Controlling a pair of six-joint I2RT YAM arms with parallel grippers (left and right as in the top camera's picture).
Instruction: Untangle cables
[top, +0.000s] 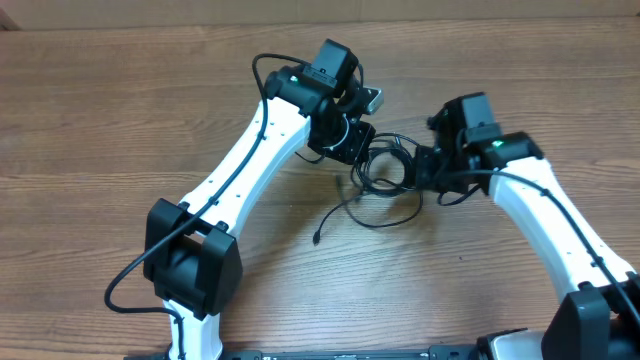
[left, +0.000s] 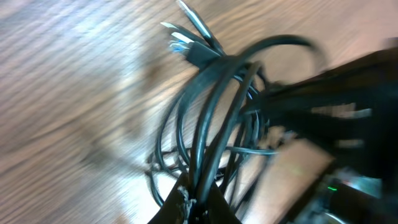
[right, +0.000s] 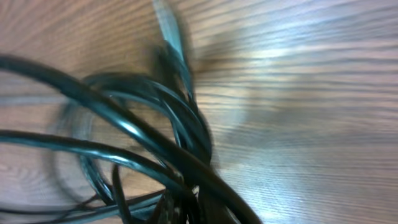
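Overhead, where did we find the cables (top: 385, 172)?

— We found them in a knotted bundle of loops held up above the wooden desk (top: 120, 110), between the two arms; one loose end trailed out toward the near edge, its small plug (top: 316, 241) lying flat on the wood.

— And how did we read the tools?

— The left tool (top: 356, 150) was pressed together on the bundle's left side; in the left wrist view we saw several strands rising out from between its fingers, and a few silver plug ends fanned out beyond them. The right tool (top: 427, 168) was pinching the bundle's right side; in the right wrist view the strands ran together at its fingers; that view was blurred, so we could not count them.
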